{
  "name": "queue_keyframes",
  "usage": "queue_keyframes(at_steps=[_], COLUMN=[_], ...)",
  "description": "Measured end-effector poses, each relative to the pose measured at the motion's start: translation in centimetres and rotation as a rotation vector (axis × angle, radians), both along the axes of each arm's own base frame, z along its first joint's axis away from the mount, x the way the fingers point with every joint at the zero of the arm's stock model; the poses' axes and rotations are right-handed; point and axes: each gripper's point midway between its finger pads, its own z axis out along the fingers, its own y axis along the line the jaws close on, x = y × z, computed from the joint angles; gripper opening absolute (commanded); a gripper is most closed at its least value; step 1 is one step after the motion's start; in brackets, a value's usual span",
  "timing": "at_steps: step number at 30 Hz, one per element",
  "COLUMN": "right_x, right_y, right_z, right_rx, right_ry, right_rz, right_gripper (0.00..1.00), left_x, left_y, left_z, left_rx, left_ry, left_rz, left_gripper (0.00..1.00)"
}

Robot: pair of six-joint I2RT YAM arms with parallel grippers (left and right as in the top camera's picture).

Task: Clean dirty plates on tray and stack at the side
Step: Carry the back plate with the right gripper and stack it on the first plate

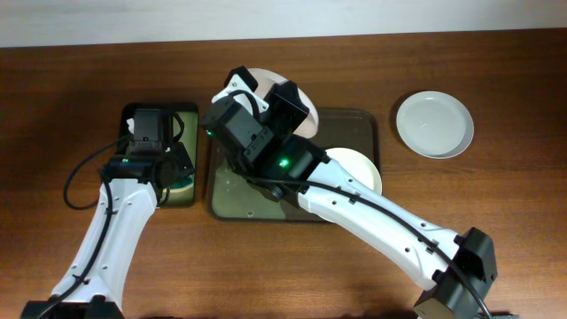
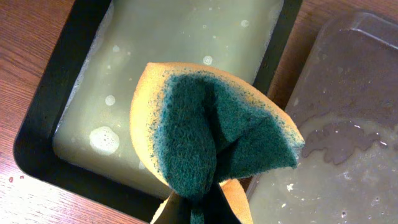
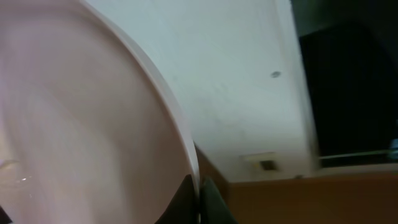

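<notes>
Left gripper [image 1: 177, 177] jaws clamp a folded yellow-and-green sponge [image 2: 205, 137]; right gripper [image 3: 199, 200] jaws clamp a round white plate [image 3: 93, 124] at its rim.

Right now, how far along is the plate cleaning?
Done: one plate sits on the table beside the tray, looking clean. In hand: the right gripper holds a second plate by its rim above the tray's edge; the left gripper holds a sponge over the soapy bath. Left: a third plate lies on the tray.
</notes>
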Motion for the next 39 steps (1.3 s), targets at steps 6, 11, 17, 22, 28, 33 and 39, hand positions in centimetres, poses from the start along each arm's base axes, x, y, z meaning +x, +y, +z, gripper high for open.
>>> queue_keyframes(at_steps=[6, 11, 17, 22, 28, 33, 39], right_x=[-0.4, -0.4, 1.0, 4.0, 7.3, 6.3, 4.3], right_y=[-0.8, -0.9, 0.1, -4.7, -15.6, -34.2, -43.6], right_z=[1.0, 1.0, -6.6, -11.4, -13.0, -13.4, -19.4], right_rx=[-0.181, -0.195, 0.138, 0.474, 0.976, 1.210, 1.350], right_ry=[0.006, 0.009, 0.297, 0.447, 0.611, 0.465, 0.315], right_rz=[-0.017, -0.016, 0.123, -0.032, -0.143, -0.486, -0.720], right_gripper=[0.04, 0.04, 0.04, 0.04, 0.04, 0.04, 0.05], left_x=[0.0, 0.0, 0.0, -0.2, -0.3, -0.3, -0.2], left_y=[0.0, 0.0, 0.0, 0.0, -0.1, -0.1, -0.1], left_z=[0.0, 0.0, -0.1, -0.2, -0.2, -0.2, -0.1], left_rx=[0.000, 0.000, 0.000, -0.002, -0.003, -0.005, -0.006], left_ry=[0.001, 0.001, 0.002, 0.013, 0.017, 0.017, 0.009], left_rz=[0.000, 0.000, 0.000, -0.002, -0.002, -0.003, -0.003], left_gripper=[0.00, 0.00, 0.00, 0.00, 0.00, 0.00, 0.00])
